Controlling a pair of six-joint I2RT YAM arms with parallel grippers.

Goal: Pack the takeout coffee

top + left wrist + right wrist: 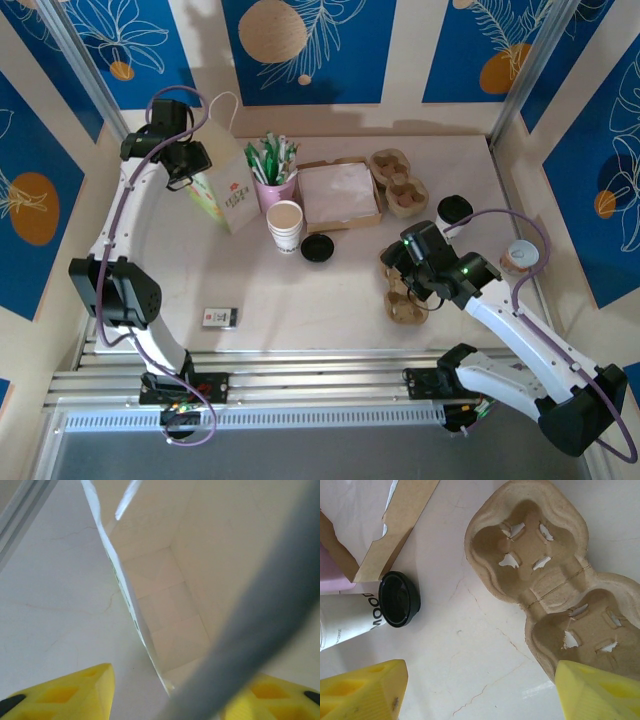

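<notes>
The takeout coffee (453, 212), a cream cup with a black lid, stands upright at the right of the table. My right gripper (400, 262) hovers open to its near left, over a brown pulp cup carrier (405, 298). In the right wrist view that gripper (480, 665) has bare table between its yellow fingers, and the right finger overlaps the carrier (545, 575). My left gripper (190, 165) is at the top of the white paper bag (228, 192). Its jaws (180, 675) stand apart astride the bag's wall (132, 615), one finger outside and one inside.
A stack of lidless cups (285, 226), a loose black lid (317, 248), a pink cup of sticks (273, 172), a brown box (340, 196) and more carriers (398, 180) sit mid-table. Another cup (517, 258) stands at the right edge, a small card (219, 318) near the front.
</notes>
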